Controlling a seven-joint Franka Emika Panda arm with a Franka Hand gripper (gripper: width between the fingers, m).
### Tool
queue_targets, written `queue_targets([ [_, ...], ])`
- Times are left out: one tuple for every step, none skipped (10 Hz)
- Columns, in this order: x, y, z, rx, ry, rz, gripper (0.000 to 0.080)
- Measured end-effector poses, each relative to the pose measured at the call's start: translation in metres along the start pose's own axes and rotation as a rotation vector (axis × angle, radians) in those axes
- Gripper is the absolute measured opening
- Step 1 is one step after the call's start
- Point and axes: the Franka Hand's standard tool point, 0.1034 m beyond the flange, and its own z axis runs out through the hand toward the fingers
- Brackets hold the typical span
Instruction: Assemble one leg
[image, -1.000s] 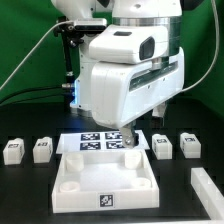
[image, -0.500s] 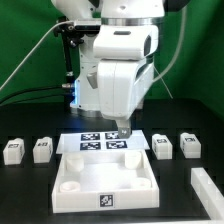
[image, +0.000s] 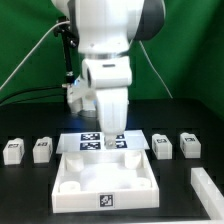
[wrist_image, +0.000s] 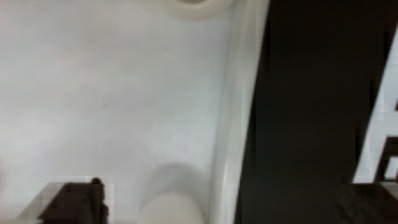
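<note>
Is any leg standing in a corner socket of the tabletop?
No; all four legs lie on the table, two at each side of the tabletop.

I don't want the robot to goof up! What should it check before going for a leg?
1. Is the tool empty: ok, open, holding nothing.
2. Is a leg free to grab: ok, four lie apart on the table.
3. Is the tool above a leg: not ok, it hangs over the far edge of the tabletop, near the marker board.
4. Are the sockets empty: ok for those showing.
</note>
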Motion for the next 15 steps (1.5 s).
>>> queue_targets([
  [-0.003, -0.001, 0.01, 0.012, 0.006, 0.017, 0.065],
  [-0.003, 0.004, 0.019, 0.02, 0.011, 0.042, 0.065],
  [-0.001, 0.009, 0.022, 0.021, 0.011, 0.08, 0.065],
  [-0.001, 0.009, 0.022, 0.021, 0.011, 0.081, 0.065],
  [-0.002, 0.008, 0.022, 0.022, 0.011, 0.084, 0.0553],
  [-0.002, 0.008, 0.023, 0.022, 0.011, 0.084, 0.0405],
  [-0.002, 0.008, 0.023, 0.022, 0.011, 0.085, 0.0405],
  [-0.002, 0.008, 0.023, 0.023, 0.012, 0.085, 0.0228],
  [-0.002, 0.008, 0.023, 0.023, 0.012, 0.085, 0.0228],
  [-0.003, 0.009, 0.022, 0.017, 0.011, 0.086, 0.0062],
  [-0.003, 0.01, 0.021, 0.012, 0.011, 0.086, 0.0062],
  [-0.003, 0.011, 0.021, 0.01, 0.011, 0.086, 0.0062],
  [-0.003, 0.011, 0.021, 0.007, 0.011, 0.086, 0.0062],
  [-0.003, 0.012, 0.021, 0.006, 0.011, 0.086, 0.0062],
  [-0.003, 0.012, 0.021, 0.005, 0.011, 0.086, 0.0062],
])
